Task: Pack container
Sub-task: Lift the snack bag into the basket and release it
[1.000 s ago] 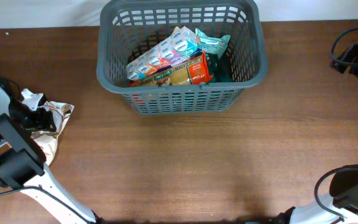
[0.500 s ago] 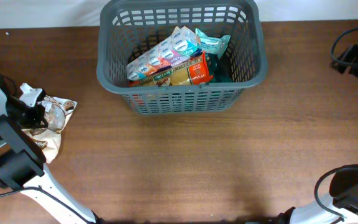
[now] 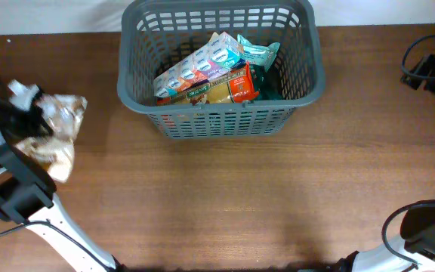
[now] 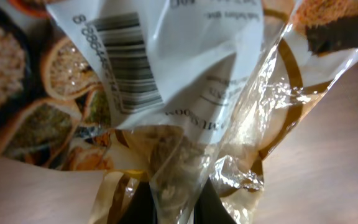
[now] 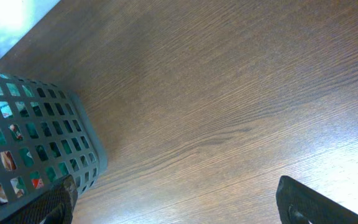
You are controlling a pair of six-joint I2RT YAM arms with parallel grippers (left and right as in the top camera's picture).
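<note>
Left gripper (image 4: 169, 198), jaws pinched shut on a bunched fold of the crinkly printed clear-film grocery packet (image 3: 53, 127) near the left edge of the brown wooden table (image 3: 240, 204); the film looks light, limp and slippery, so the gathered seam probably holds better than a flat face. The large dark-grey slotted plastic basket (image 3: 217, 125), stiff-walled and partly filled, stands far-centre; right gripper (image 5: 179, 208) hangs apart, jaws wide, empty.

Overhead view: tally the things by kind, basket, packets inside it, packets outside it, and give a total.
Basket: 1
Packets showing inside it: 3 (blue-white strip, teal, orange)
Loose packet, pinched in left fingers: 1
Total: 5
</note>
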